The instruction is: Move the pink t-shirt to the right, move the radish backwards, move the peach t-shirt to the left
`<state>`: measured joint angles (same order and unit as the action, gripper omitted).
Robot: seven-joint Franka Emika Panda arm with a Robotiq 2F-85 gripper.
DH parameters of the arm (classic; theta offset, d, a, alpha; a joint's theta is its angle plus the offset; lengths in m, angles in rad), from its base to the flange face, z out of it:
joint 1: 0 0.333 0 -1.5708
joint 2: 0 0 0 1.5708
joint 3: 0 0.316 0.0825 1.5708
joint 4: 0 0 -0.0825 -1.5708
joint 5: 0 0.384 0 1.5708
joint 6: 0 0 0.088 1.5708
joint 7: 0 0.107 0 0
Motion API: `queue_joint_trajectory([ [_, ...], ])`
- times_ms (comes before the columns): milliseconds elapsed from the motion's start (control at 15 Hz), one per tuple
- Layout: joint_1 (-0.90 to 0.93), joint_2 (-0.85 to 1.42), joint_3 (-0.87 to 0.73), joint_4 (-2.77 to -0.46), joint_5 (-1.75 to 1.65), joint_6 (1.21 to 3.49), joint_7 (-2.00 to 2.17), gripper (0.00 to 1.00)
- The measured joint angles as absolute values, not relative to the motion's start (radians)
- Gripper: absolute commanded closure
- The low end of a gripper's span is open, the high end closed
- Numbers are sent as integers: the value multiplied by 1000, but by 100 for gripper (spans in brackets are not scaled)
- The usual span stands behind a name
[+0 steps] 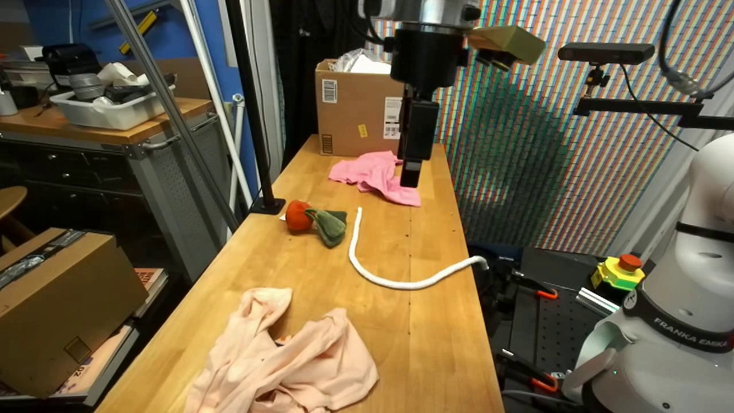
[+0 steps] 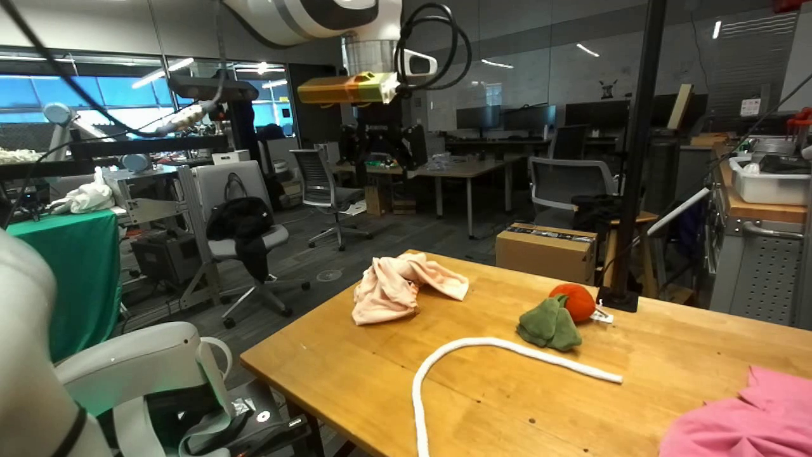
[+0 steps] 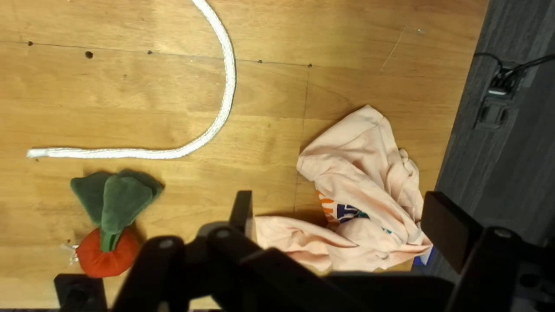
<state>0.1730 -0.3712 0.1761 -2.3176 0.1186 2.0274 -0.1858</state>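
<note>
Pincer on the white arm hangs well above the wooden table, tips down in both exterior views. Fingers spread wide. In the wrist view the peach shirt shows partly between them, but it lies on the tabletop, below and clear of the tips. Shirt crumpled, near one end of the table, orange and dark blue print peeping from a fold.

Radish: soft toy, orange-red ball with green leaves, lying on its side just beside the foot of a black post. White tag at the ball.

White rope in a loose bend, one leg of it passing near the leaves, the other running to the table's long edge.

Pink shirt bunched on the table, well apart from the peach one, near a cardboard box at the opposite end. The radish lies between the two shirts along the table's length.
</note>
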Motion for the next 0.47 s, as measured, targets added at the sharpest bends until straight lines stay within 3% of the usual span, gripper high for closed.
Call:
queue_joint_trajectory([
  [467, 175, -614, 161, -2526, 121, 2117, -182, 0],
])
